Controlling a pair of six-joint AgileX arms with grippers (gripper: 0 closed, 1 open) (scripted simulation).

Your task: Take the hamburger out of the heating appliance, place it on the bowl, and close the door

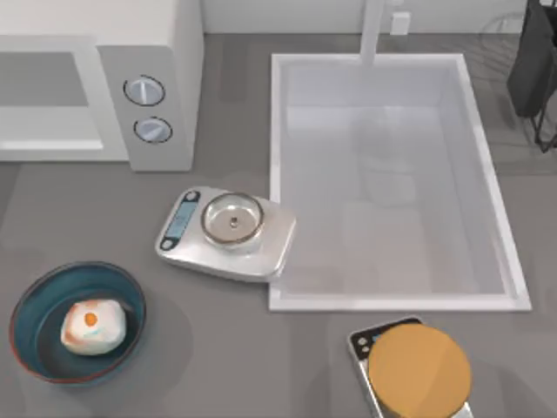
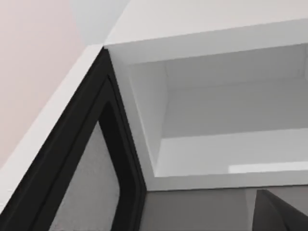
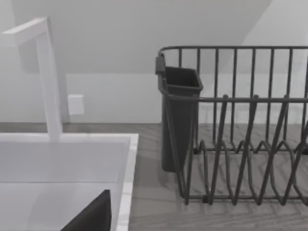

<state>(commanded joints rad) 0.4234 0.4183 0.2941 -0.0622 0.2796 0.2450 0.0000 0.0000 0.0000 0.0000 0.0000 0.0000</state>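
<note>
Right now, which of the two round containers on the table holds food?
The deep-blue bowl at the front left: the hamburger sits in it. The scale's steel dish holds no food.

We find no text, number or brand that we can read anywhere. The scale (image 1: 225, 233) has a small display (image 1: 180, 217), but its face is too blurred to read. The microwave's (image 1: 96, 83) two dials (image 1: 144, 91) carry no legible marks.

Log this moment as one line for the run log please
hamburger: in bowl | microwave cavity: empty | door: open, left wrist camera close beside it | remaining: close door
</note>
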